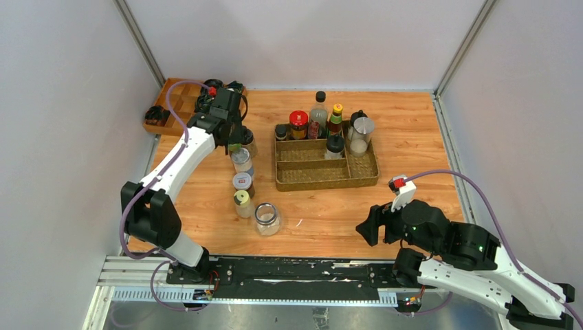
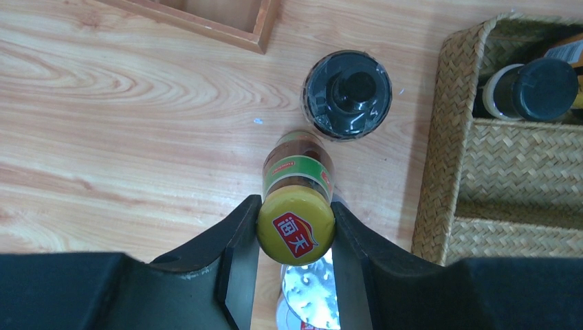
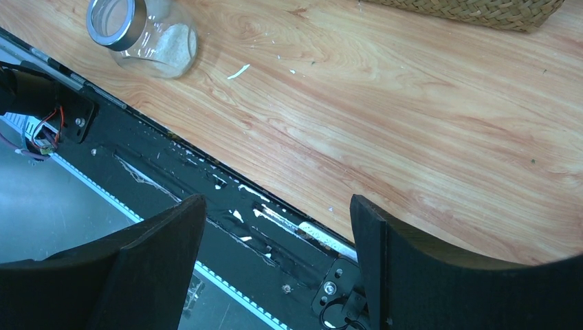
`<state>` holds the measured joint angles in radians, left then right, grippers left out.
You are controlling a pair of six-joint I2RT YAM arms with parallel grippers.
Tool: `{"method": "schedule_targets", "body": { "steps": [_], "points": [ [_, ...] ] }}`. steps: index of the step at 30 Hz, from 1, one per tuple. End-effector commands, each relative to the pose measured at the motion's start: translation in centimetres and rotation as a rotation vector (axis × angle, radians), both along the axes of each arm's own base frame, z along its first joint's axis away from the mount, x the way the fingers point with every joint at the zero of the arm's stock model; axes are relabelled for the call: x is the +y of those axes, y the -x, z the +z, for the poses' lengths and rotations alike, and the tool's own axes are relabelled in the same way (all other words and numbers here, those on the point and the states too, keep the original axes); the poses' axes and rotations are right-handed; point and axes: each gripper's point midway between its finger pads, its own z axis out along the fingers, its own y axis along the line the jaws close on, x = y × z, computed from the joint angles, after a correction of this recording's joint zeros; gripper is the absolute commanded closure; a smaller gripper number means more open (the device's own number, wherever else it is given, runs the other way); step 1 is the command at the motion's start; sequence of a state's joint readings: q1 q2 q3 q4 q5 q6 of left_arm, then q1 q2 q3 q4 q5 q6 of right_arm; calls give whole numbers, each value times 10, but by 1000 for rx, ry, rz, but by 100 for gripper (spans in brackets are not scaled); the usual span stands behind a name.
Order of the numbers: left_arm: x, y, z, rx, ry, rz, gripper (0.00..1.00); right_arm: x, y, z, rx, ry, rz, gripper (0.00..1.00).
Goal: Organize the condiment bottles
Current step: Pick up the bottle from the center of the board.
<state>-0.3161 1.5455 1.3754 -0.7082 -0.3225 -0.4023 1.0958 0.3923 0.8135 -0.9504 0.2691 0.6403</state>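
- The left gripper (image 2: 294, 214) is clamping down on the yellow-capped bottle (image 2: 295, 237), with both fingers pressing the sides of the cap and the bottle standing upright over the table (image 2: 103, 137).
- Just past it, a black-capped bottle (image 2: 348, 94) is standing close by but apart. The corner of the wooden box (image 2: 227, 27) is sitting farther off, and the woven tray (image 2: 440, 137) is lying to the right.
- From above, three small shakers (image 1: 243, 182) are lining up from the gripper toward the near edge, with a silver-rimmed glass jar (image 1: 267, 218) sitting at the end of the row.
- In the tray's far compartments, a red-capped jar (image 1: 298, 124) and a tall clear bottle (image 1: 317, 110) are crowding in among other bottles.
- The right gripper (image 3: 275, 213) is hovering over the near table edge with its jaws spread wide, gripping nothing and well apart from the jar.
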Motion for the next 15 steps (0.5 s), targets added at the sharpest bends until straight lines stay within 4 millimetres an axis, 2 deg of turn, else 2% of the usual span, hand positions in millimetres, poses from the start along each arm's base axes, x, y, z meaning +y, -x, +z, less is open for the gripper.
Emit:
{"method": "schedule_targets", "body": {
  "steps": [1, 4, 15],
  "points": [
    [0, -7, 59, -125, 29, -18, 66, -1, 2, -5, 13, 2, -2, 18],
    [-4, -10, 73, -146, 41, -38, 66, 0, 2, -4, 12, 0, 0, 18],
    [-23, -22, 103, -166, 93, -118, 66, 0, 2, -5, 12, 2, 2, 18]
  ]
}}
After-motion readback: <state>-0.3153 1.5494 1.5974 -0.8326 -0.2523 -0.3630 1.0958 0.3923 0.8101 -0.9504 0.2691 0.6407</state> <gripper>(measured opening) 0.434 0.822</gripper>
